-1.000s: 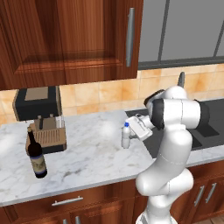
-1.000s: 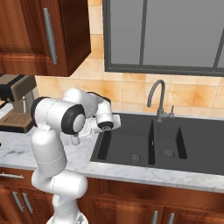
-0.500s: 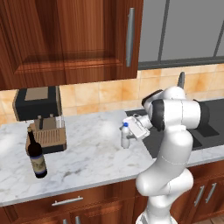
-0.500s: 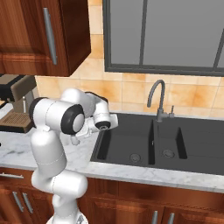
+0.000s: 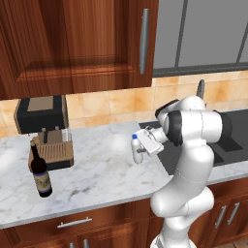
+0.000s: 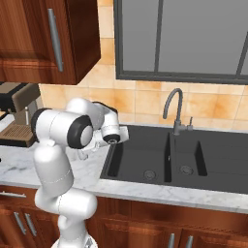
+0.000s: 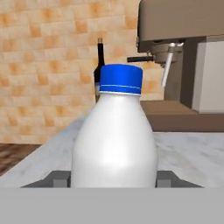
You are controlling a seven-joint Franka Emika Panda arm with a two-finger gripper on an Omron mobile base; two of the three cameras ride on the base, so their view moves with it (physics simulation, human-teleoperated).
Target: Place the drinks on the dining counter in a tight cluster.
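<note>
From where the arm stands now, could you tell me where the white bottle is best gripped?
Grip the white bottle across its wide round body, below the narrower blue cap, coming level from the sink side. It is tilted, and the gripper already has a finger on each side.

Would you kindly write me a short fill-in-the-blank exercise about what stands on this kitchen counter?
1. The white bottle between the jaws has a ____ cap.
2. The dark wine bottle stands in front of the ____ machine.
3. The sink basin is ____ in colour.

Missing words: blue; coffee; black
</note>
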